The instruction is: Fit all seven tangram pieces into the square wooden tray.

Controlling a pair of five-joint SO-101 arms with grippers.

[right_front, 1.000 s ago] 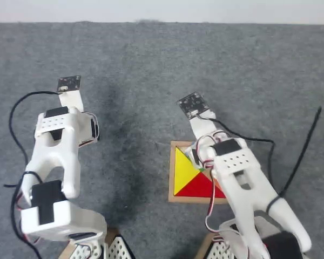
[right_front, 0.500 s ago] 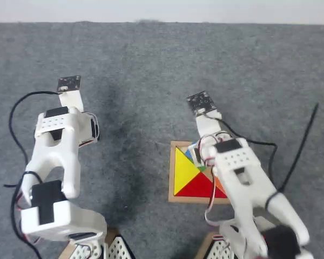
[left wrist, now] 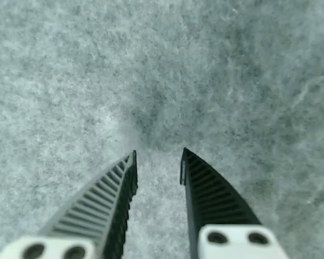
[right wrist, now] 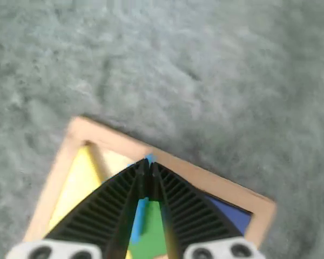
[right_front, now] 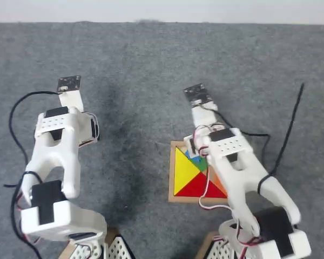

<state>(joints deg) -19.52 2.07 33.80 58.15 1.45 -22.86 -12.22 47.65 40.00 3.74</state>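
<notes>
looking down on grey carpet (right_front: 140, 65) with the square wooden tray (right_front: 171, 178) lying flat toward the front, a bit right of centre. got a yellow triangle (right_front: 184, 170) along the tray's left side and a red triangle (right_front: 197, 186) along the near side, meeting edge to edge. just beside the red one, an orange piece (right_front: 218, 186), partly hidden under the white arm. from the right wrist cam, also spotting a green piece (right wrist: 151, 229) near the middle and a dark blue piece (right wrist: 229, 213) tucked against the rim in a corner, plus a patch of pale bare tray floor next to the yellow.

right gripper (right wrist: 146, 164) down over the tray by its far edge, fingers pinched nearly together on a light blue piece (right wrist: 140, 216). thin sliver of it standing on edge between them, tip poking out right at the wooden rim. can't tell whether that piece touches the tray floor or hangs just above it.

left gripper (left wrist: 157, 156) well apart from the tray, out on the left over plain carpet. jaws spread with a clear gap, nothing between them.

also a black cable (right_front: 285, 145) looping off the right arm across the carpet.
</notes>
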